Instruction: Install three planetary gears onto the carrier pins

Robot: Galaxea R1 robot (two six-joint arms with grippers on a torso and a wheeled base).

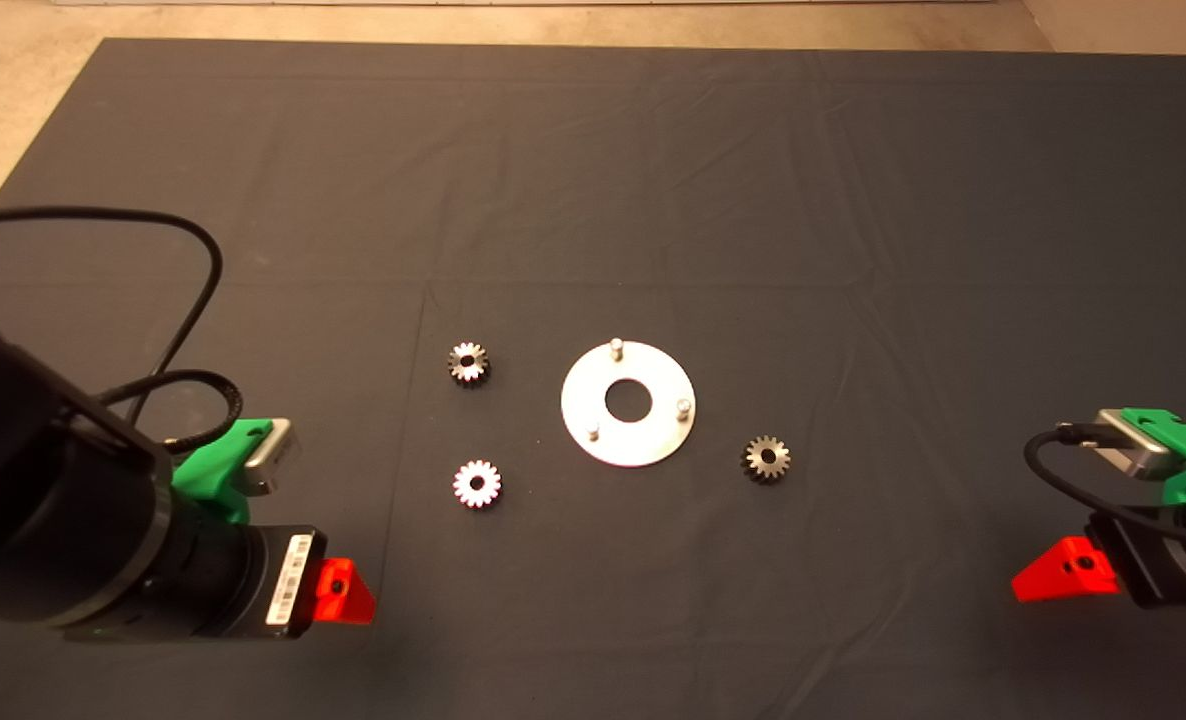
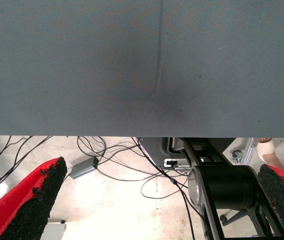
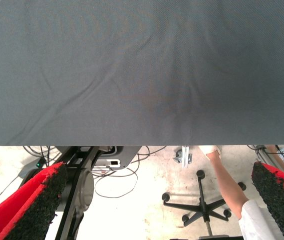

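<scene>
The shiny metal disc (image 1: pixel 653 432) lies near the middle of the mat with three carrier pins: one at the far side (image 1: pixel 615 347), one at the right (image 1: pixel 683 407), one at the near left (image 1: pixel 593 432). All three pins are bare. Three planetary gears lie flat on the mat: one left of the disc (image 1: pixel 468 363), one nearer and left (image 1: pixel 477 484), one right of the disc (image 1: pixel 767 459). My left gripper (image 1: pixel 345 592) is at the lower left and my right gripper (image 1: pixel 1063 572) at the lower right. Both are open and empty, away from the gears, with pads (image 2: pixel 39 205) (image 3: pixel 42 202) wide apart.
The dark mat (image 1: pixel 593 200) covers the table, with creases. Both wrist views look past the mat's edge (image 2: pixel 142 136) at the floor, with cables (image 2: pixel 107 155), a robot base (image 2: pixel 226 187), an office chair base (image 3: pixel 201 205) and a person's leg (image 3: pixel 226 185).
</scene>
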